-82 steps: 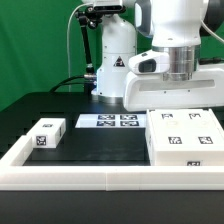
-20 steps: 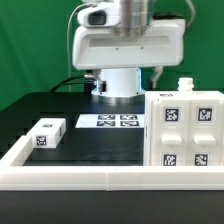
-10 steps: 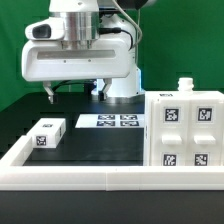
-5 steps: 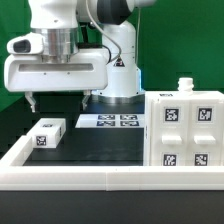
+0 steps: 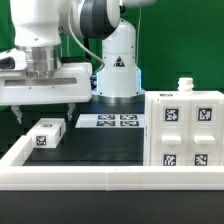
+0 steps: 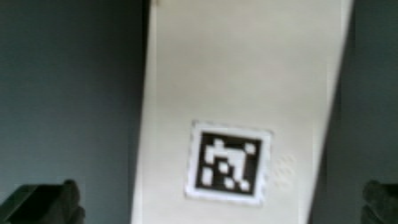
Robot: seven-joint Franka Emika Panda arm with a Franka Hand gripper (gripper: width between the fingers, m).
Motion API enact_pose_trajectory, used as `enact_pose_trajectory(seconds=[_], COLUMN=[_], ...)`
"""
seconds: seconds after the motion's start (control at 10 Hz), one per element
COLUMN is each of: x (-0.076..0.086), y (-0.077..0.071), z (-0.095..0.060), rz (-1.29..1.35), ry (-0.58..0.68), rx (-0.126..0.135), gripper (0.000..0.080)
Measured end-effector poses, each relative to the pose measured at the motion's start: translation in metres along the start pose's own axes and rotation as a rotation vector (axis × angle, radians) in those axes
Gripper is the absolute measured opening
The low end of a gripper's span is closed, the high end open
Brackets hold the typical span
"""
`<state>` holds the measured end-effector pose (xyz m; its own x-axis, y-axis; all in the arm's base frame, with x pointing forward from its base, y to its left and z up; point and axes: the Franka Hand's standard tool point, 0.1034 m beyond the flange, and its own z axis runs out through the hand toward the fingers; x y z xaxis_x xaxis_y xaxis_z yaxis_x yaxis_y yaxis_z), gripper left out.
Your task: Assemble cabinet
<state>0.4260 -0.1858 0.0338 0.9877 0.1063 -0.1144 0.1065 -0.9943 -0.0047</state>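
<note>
Now, spread fingers (image 6: 45, 203) over tagged block (image 5: 45, 133).

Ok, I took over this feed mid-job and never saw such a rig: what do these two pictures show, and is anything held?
The machine is a white robot arm ending in a two-finger gripper. One picture comes from a camera off the arm, the other from a camera on its wrist, looking down between the fingers. On the black table with its low white rim lie a small white oblong block with a black-and-white tag, a thin flat white marker board that belongs to the rig, and a large white boxy plastic cabinet body covered in tags. The gripper is open and hangs above the small block, which fills the wrist view. Nothing is held.
</note>
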Motion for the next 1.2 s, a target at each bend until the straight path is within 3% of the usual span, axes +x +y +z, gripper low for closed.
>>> enact_pose_trajectory(seconds=[1.0,1.1,1.2], x=[-0.004,-0.004,-0.003], y=[-0.008,-0.01,-0.01], z=[0.021,0.021,0.021], rz=[-0.025,-0.029,-0.03], ry=[-0.027,-0.028,-0.028], rx=[0.002,0.002,0.001], gripper=[0.0796,0.0682,0.0682])
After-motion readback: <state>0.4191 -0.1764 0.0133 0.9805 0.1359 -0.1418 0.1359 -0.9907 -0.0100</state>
